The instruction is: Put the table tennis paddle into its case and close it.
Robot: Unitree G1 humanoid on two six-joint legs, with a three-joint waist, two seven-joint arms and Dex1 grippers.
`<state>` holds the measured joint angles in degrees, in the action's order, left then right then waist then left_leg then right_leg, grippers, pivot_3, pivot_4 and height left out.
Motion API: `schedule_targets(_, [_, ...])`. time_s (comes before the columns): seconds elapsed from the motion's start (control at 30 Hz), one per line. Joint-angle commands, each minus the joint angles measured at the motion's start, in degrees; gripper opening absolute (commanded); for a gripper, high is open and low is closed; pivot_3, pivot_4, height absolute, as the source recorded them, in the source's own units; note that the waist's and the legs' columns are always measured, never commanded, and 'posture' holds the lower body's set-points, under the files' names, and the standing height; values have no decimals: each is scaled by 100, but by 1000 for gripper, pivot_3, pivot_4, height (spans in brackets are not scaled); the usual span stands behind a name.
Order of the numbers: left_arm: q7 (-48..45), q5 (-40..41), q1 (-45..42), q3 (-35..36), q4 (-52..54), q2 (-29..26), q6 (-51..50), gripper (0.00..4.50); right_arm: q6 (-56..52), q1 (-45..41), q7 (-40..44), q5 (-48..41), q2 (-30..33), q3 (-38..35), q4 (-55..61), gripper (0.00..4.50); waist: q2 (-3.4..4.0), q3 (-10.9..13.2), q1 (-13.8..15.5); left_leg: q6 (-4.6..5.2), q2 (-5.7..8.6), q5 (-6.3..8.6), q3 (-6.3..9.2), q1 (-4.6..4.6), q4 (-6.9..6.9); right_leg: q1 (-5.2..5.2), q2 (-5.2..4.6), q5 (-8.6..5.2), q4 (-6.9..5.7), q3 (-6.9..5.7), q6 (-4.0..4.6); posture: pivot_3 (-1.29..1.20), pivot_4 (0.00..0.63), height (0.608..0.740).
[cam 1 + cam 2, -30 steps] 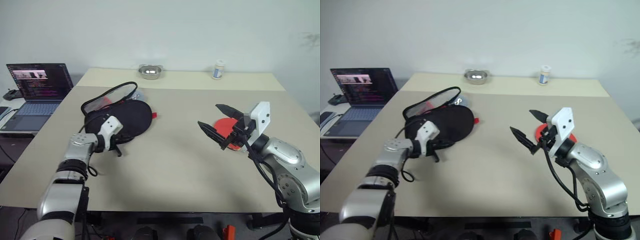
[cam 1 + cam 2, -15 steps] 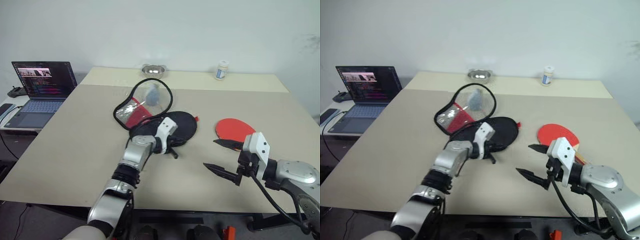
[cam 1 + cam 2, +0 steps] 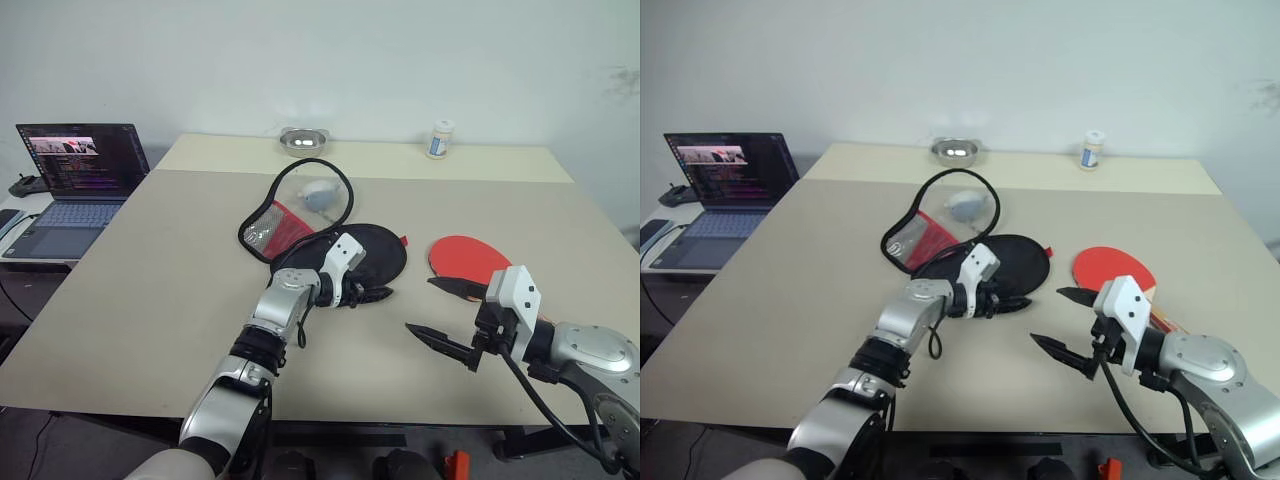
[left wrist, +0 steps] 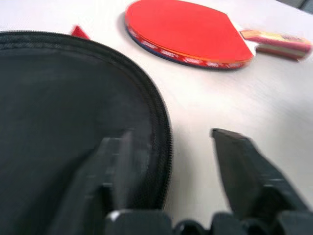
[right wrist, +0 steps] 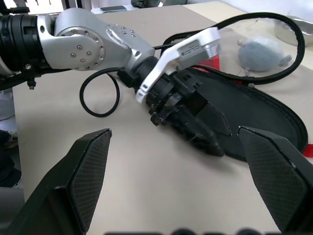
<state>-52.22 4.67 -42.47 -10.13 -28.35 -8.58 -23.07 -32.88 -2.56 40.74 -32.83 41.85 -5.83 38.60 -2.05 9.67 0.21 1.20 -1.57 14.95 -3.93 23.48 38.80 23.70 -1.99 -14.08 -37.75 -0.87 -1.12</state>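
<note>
The case (image 3: 365, 250) lies unzipped in the middle of the table, black half flat, its lid (image 3: 300, 195) raised with a red mesh pocket (image 3: 270, 228) inside. The table tennis paddle (image 3: 468, 258) lies red face up just right of the case, its striped handle (image 4: 279, 41) pointing away from it. My left gripper (image 3: 375, 295) is open at the case's near right rim; one finger (image 4: 115, 166) rests over the black fabric, the other over the bare table. My right gripper (image 3: 432, 306) hangs open and empty just in front of the paddle.
A laptop (image 3: 75, 170) stands on a side desk at the left. A metal bowl (image 3: 302, 141) and a small white bottle (image 3: 437, 139) sit at the table's far edge. A grey soft object (image 5: 261, 49) lies behind the lid. A black cord loop (image 5: 100, 95) hangs from my left arm.
My left gripper, shut on the case, dragged it from the left to the middle beside the paddle, then opened. My right gripper sank and drew back toward the near edge.
</note>
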Motion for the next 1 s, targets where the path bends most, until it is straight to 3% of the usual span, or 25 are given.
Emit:
schedule_targets(0.03, [-761,209,369,-158,887,-544,222,4049,82,-108,-10,-104,-45,-154,60,4500,2,0,-28,0,-1,0,0,0,-1,0,0,1,0,1,2,0,150,740])
schedule_targets(0.2, [-1373,465,648,177,1153,-1515,409,4049,-49,-335,-149,-221,-218,-129,-60,4500,4,2,-37,-2,-8,-1,2,-6,-1,2,1,-4,-14,-3,14,0,150,740])
schedule_targets(0.3, [-2040,836,709,609,1218,-2182,568,4049,-284,-629,-798,102,-688,333,-295,4500,-11,10,-8,-2,-1,-1,6,-6,3,-4,-7,-5,-11,-10,14,0,150,740])
schedule_targets(0.47, [-2457,1129,675,866,1049,-2745,754,4049,-1531,-763,-1364,-267,-1158,815,-338,4500,-4,14,-29,-3,-6,-1,4,-1,-4,8,-10,-11,-21,-10,30,0,150,740])
schedule_targets(0.63, [-2612,1185,749,922,1040,-3023,843,4049,-2060,-1201,-1786,-21,-1778,1400,-990,4500,-5,13,-29,-3,-6,-1,9,2,2,8,-10,-12,-22,-15,31,0,150,740])
schedule_targets(1.0, [-2403,1184,559,896,1019,-2949,813,4049,-2348,-2181,-2677,265,-3342,1162,-2903,4500,-5,13,-37,-4,-4,-2,7,33,4,42,-6,-11,-34,-13,31,0,150,740])
